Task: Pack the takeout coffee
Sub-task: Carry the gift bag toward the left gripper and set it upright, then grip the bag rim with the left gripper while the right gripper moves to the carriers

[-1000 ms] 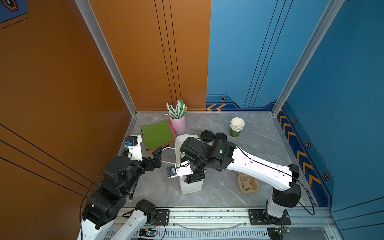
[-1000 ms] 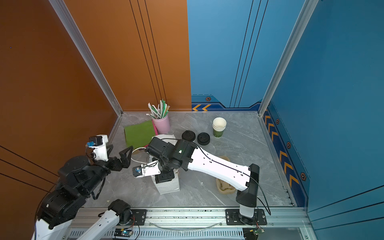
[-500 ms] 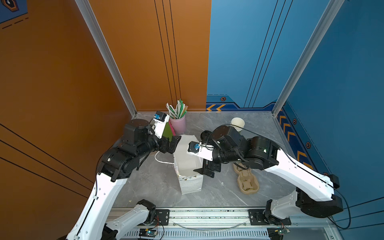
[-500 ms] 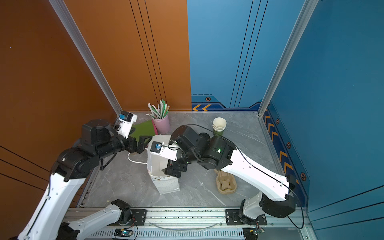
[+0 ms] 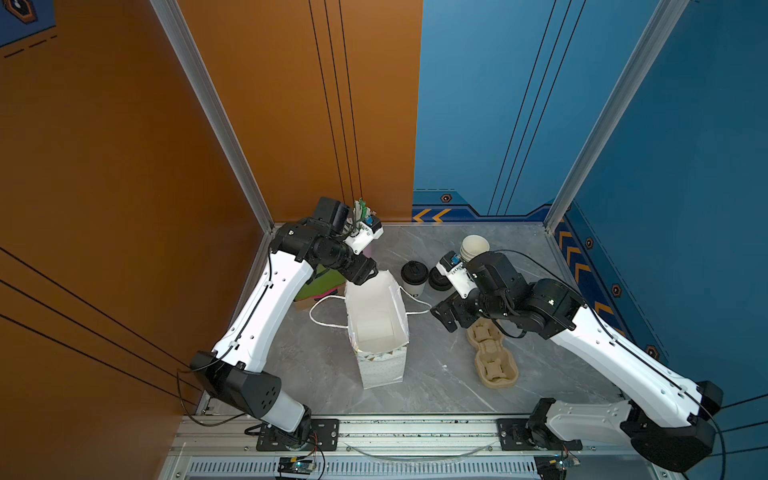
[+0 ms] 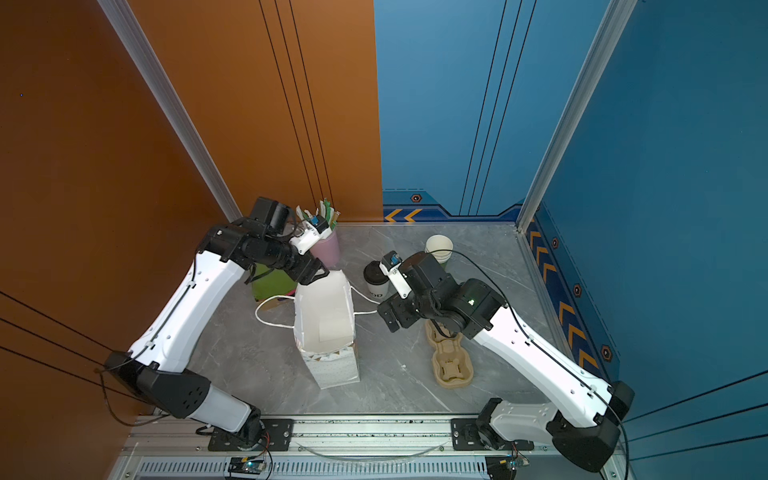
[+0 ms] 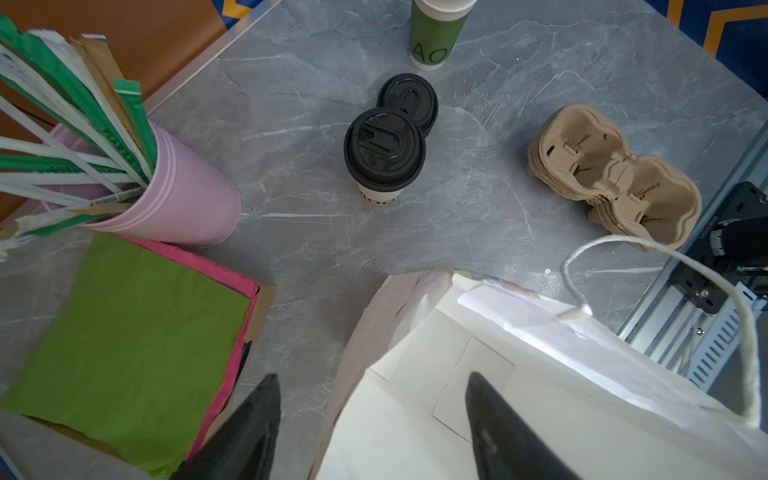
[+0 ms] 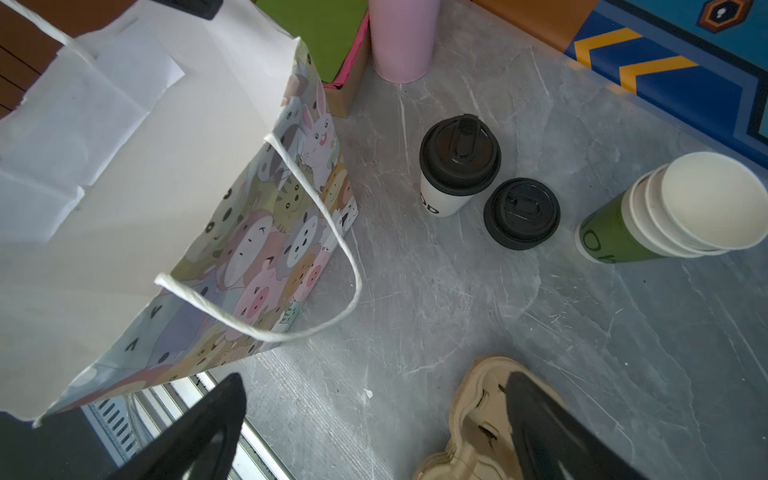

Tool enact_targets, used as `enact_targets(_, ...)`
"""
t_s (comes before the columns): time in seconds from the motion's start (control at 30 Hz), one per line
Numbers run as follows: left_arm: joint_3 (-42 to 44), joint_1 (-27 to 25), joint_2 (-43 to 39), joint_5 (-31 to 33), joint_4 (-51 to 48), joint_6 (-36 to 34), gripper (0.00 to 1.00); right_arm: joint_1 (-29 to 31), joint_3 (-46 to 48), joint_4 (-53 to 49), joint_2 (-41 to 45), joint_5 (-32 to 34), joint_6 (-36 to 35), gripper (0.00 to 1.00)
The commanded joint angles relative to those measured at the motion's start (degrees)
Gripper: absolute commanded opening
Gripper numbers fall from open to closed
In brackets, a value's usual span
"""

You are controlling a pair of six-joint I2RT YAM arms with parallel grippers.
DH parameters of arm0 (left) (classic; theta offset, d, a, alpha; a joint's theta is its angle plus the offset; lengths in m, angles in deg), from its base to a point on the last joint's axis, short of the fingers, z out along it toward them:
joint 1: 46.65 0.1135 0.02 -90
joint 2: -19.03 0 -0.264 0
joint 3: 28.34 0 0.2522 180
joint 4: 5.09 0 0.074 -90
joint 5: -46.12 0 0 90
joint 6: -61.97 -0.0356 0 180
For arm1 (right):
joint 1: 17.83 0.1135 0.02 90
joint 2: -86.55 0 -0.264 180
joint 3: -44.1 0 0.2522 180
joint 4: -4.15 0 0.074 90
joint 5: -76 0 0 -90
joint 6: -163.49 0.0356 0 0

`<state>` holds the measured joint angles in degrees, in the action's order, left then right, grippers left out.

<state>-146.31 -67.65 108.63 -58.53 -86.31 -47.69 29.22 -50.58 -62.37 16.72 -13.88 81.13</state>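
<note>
Both my jaws gape empty; the upright black-lidded white paper cup (image 8: 457, 166) stands ahead of my right gripper (image 8: 376, 376) (my left gripper (image 7: 370, 376) looks farther).

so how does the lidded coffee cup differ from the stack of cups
The coffee cup is lidded; the stack of cups is open-topped. The coffee cup is one white cup; the stack is white cups nested in a green one. Both stand upright on the table.
</note>
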Motion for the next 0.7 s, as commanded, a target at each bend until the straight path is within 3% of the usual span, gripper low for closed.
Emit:
enact_targets(0.0, -2.6, 0.5, 2.2, 0.0, -3.8, -2.9, 0.65, -0.9, 1.9, 1.8, 2.1, 0.3, 3.1, 0.98)
enact_targets(0.2, -3.1, 0.4, 5.0, -1.2, -3.9, -3.3, 0.52, -1.5, 3.9, 2.1, 2.4, -0.1, 3.4, 0.99)
enact_targets(0.37, -2.6, 0.4, 5.4, -0.9, -3.9, -2.4, 0.24, -2.7, 4.7, 2.2, 2.7, -0.1, 3.5, 0.99)
enact_targets(0.47, -1.2, 0.3, 4.7, 1.1, -3.9, 0.1, 0.13, -3.2, 5.6, 2.2, 2.7, 2.3, 4.2, 0.99)
enact_targets(0.67, 2.9, 0.3, -0.2, 6.3, -3.9, 6.6, 0.03, -5.3, 7.4, 2.1, 2.3, 6.0, 5.8, 0.99)
